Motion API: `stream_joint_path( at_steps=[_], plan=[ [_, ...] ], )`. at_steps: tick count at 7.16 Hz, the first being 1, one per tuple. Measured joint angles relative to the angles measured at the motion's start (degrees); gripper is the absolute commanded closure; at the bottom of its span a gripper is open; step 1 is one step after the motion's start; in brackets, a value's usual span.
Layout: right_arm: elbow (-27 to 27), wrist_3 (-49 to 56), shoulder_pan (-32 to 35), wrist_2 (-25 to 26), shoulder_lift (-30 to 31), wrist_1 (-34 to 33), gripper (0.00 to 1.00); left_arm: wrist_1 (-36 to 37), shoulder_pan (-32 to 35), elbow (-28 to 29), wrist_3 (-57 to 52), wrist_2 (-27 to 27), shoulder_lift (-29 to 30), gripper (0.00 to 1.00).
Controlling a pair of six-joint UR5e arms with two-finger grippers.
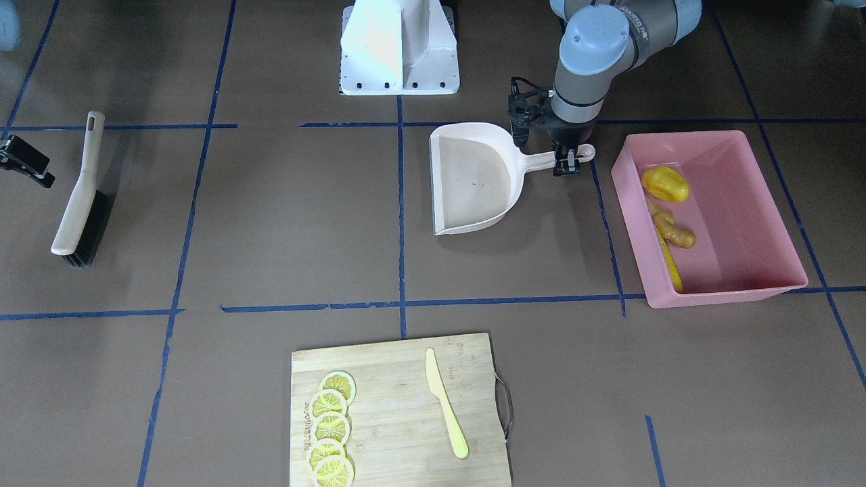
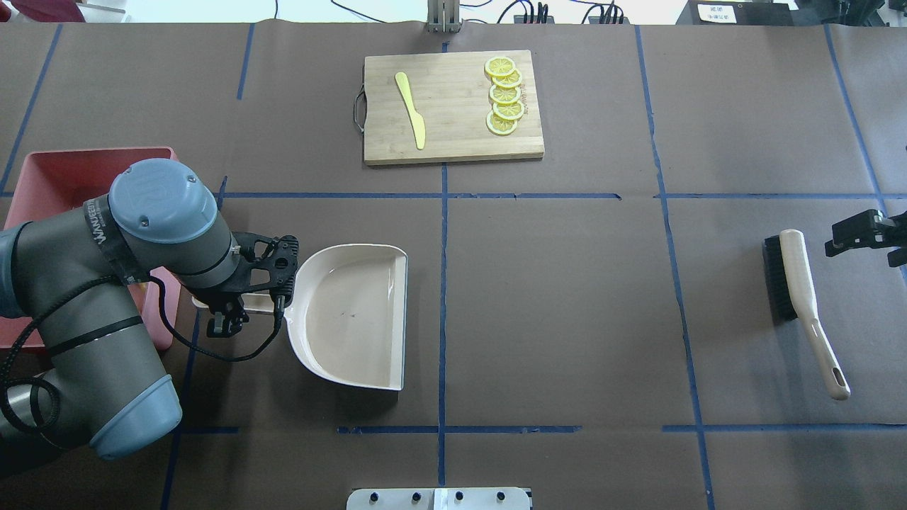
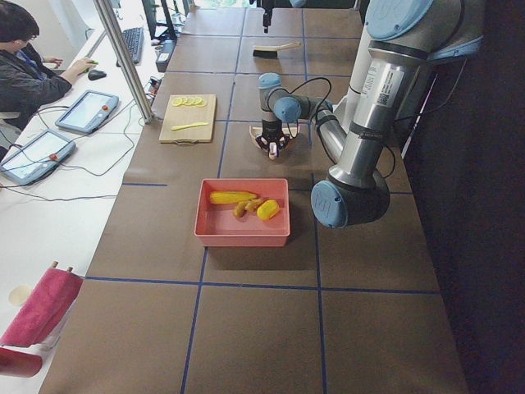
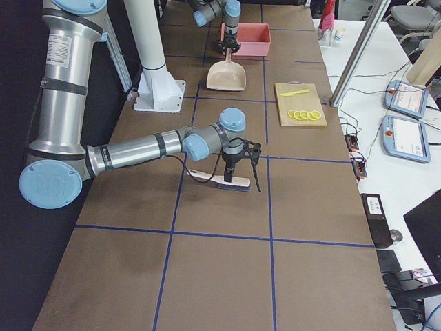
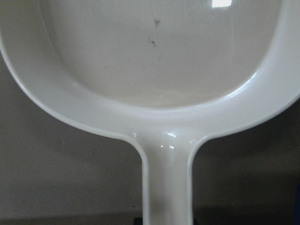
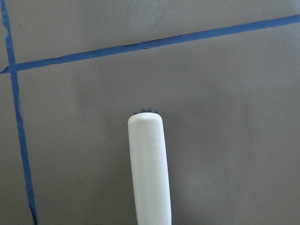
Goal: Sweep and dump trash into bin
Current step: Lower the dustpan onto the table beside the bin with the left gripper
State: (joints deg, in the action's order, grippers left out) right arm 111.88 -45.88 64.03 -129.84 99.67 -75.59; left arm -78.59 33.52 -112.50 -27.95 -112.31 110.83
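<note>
The trash lies in the pink bin: the yellow potato-like piece, the tan ginger root and the corn cob along the wall. In the exterior left view all three show inside the bin. My left gripper is shut on the handle of the beige dustpan, which is held empty above the table beside the bin. The left wrist view shows the pan with nothing in it. My right gripper is open, raised beside the brush, apart from it.
A wooden cutting board with several lemon slices and a pale yellow knife sits on the far side of the table. The white robot base stands behind the dustpan. Blue tape lines cross the brown table cover.
</note>
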Motion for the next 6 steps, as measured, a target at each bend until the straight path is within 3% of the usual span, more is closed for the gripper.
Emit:
stream_joint_path(
  at_steps=[1, 2, 6],
  plan=[
    [0.0, 0.0, 0.0, 0.0, 0.0, 0.0, 0.0, -0.2, 0.0, 0.3, 0.0, 0.0, 0.4, 0.57],
    [0.0, 0.0, 0.0, 0.1, 0.0, 0.0, 0.0, -0.7, 0.0, 0.5, 0.0, 0.0, 0.6, 0.01],
    [0.0, 0.0, 0.3, 0.1, -0.1, 0.0, 0.0, -1.2, 0.1, 1.1, 0.3, 0.0, 0.8, 0.0]
  ],
)
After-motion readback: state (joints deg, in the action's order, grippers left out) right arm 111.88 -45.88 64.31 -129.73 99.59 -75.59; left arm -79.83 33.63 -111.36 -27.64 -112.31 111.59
